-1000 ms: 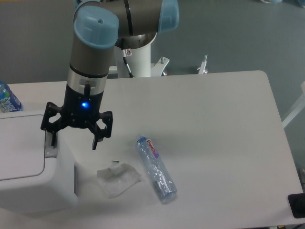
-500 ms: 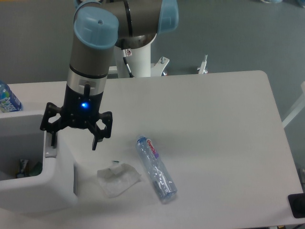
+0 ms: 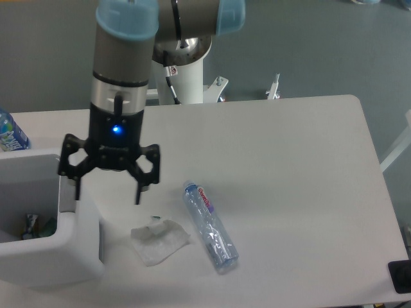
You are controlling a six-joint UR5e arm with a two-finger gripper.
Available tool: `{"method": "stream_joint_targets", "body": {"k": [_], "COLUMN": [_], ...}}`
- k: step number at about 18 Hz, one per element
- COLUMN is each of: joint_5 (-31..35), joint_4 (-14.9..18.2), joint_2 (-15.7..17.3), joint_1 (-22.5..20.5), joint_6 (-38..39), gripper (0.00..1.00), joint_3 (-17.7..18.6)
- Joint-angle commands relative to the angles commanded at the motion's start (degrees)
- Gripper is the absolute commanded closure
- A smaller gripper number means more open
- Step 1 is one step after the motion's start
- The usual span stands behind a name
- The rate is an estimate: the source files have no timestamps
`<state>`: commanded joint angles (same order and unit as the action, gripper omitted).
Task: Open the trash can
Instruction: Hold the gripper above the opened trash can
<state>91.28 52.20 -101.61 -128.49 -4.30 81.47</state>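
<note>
Your black two-finger hand spread open, empty, hovering over the right rim of the large boxy white plastic trash can, lid open, clear plastic bottle lying on the tabletop to its right

The large boxy white plastic trash can is being seen at the near left corner of the white rectangular table, its top open, with small items lying inside at its left. The black two-finger gripper is being held above the can's right rim, fingers spread apart, one over the rim and one over the table. A crumpled clear plastic wrapper is lying just right of the can. A clear plastic water bottle is lying on its side right of the wrapper. Another bottle with a blue label is standing behind the can at the far left edge.
</note>
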Motion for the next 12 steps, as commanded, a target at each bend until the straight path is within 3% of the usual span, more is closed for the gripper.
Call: {"method": "stream_joint_targets", "body": {"k": [3, 7, 12], "joint_5": [2.59, 5.04, 6.72], "joint_4": [2.27, 9.39, 12.13], "joint_2": [2.19, 6.58, 12.12], "joint_1": [-3.77, -9.39, -18.27], "joint_6": [-3.94, -20.61, -39.09], "gripper": [0.0, 0.0, 0.0], "joint_3": [1.84, 5.62, 10.54]}}
